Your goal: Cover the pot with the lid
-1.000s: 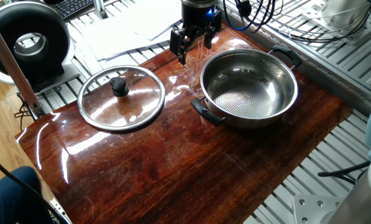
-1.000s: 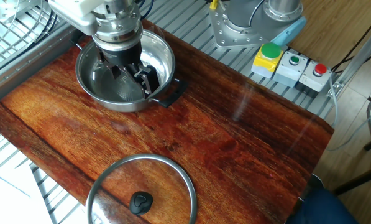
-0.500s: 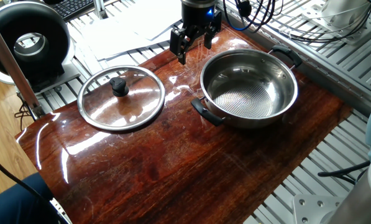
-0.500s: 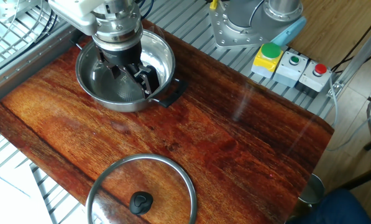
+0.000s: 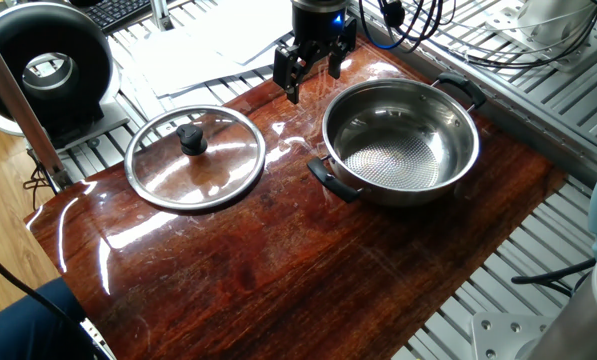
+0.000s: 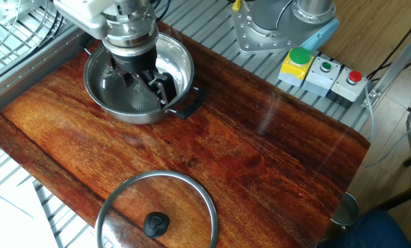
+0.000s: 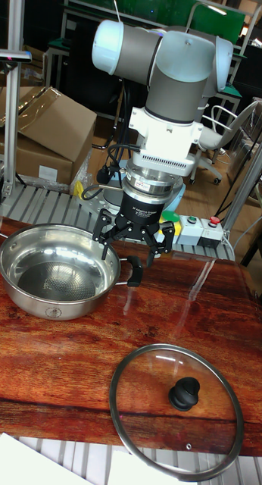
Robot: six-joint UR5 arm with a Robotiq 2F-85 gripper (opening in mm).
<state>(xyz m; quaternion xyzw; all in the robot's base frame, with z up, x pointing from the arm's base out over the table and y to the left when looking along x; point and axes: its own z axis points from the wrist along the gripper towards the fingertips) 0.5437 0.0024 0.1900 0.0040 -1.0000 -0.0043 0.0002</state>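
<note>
Lid and pot sit apart on the wooden table [image 5: 278,270], pot uncovered.
Left: lid [image 5: 195,157] flat, knob up. Middle: gripper [image 5: 313,76] raised above the table, nearer the pot, fingers spread, gripping nothing. Right: pot [image 5: 401,140], upright.

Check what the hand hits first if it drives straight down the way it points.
Most likely the reddish wooden tabletop, between the shallow stainless steel pot and the round glass lid. The open hand hangs near the pot's black side handle; depth is unclear, so it might clip that.
</note>
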